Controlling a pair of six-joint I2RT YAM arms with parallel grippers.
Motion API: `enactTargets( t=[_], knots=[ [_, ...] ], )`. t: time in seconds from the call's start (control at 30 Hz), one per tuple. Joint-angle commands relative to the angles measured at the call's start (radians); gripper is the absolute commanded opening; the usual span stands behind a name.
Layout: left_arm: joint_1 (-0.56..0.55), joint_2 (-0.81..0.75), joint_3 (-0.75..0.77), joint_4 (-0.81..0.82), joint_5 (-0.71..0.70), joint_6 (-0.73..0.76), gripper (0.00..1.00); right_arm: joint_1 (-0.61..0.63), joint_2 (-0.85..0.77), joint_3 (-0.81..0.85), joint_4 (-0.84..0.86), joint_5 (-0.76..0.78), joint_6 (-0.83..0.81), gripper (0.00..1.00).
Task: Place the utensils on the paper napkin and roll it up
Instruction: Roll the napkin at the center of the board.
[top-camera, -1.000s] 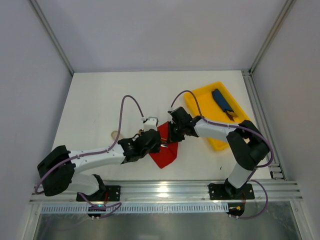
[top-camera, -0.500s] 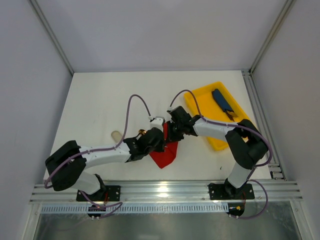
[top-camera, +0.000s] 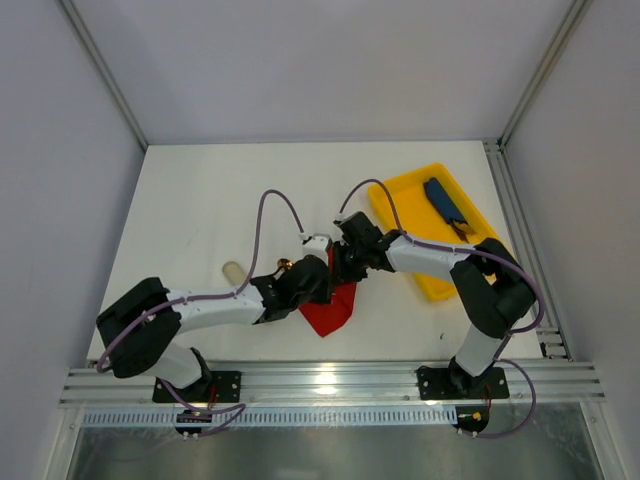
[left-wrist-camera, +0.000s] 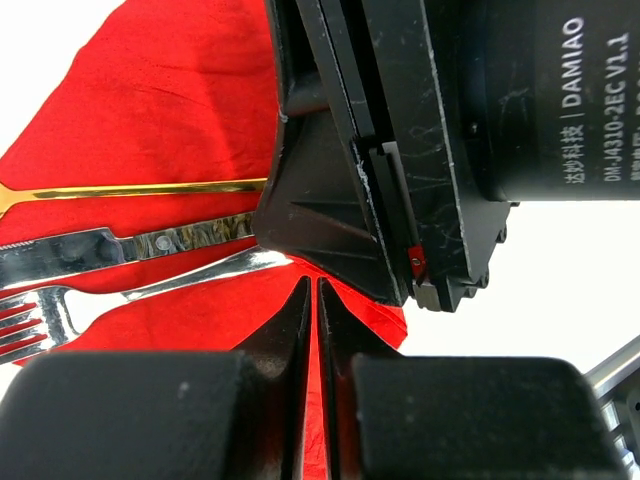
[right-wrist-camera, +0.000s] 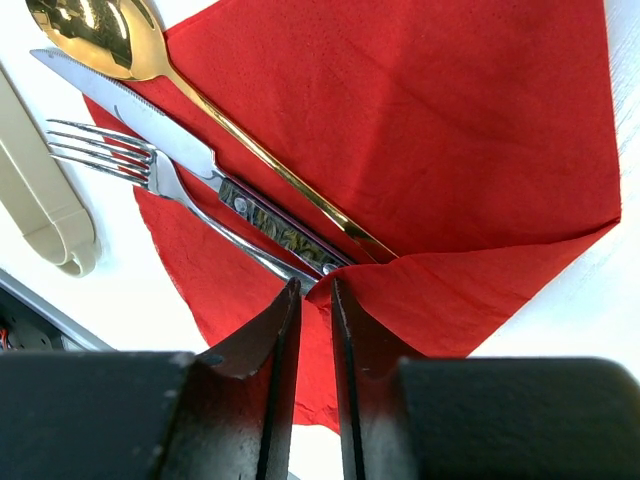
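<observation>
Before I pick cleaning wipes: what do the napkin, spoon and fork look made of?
Napkin: thin red paper, matte, finely embossed and creased.
Spoon: polished metal, gold-toned, with mirror-like reflections.
Fork: polished silvery metal, probably steel.

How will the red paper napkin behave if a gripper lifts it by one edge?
Probably floppy: the paper napkin already shows creases and a folded-over flap. It looks thin, so it may tear if pulled hard. The spoon, knife and fork lying on it would likely slide off.
</observation>
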Motion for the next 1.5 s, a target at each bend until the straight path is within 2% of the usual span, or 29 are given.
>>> enactTargets(
  t=[0.0,0.17,0.43,0.6,0.67,0.77,1.47],
  knots=[
    [0.005,0.017,-0.011,0.065,0.006,0.005,0.04,0.004,0.0,0.037,0.017,0.002,-0.007,0.23],
    [0.005,0.023,-0.022,0.079,-0.005,-0.006,0.0,0.004,0.002,0.037,0.023,-0.003,0.008,0.23],
    [0.005,0.034,-0.04,0.099,-0.013,-0.015,0.0,0.003,-0.001,0.039,0.022,0.01,0.016,0.23],
    [0.005,0.034,-0.043,0.105,-0.022,-0.015,0.0,0.004,0.004,0.043,0.023,0.01,0.023,0.15],
    [0.005,0.035,-0.042,0.105,-0.023,-0.015,0.0,0.004,0.004,0.043,0.028,0.008,0.022,0.07],
    [0.005,0.038,-0.039,0.108,-0.023,-0.012,0.0,0.004,0.004,0.043,0.029,0.008,0.023,0.04],
    [0.008,0.124,0.001,0.162,-0.004,0.008,0.0,0.004,0.028,0.047,0.02,-0.009,0.017,0.04]
  ],
)
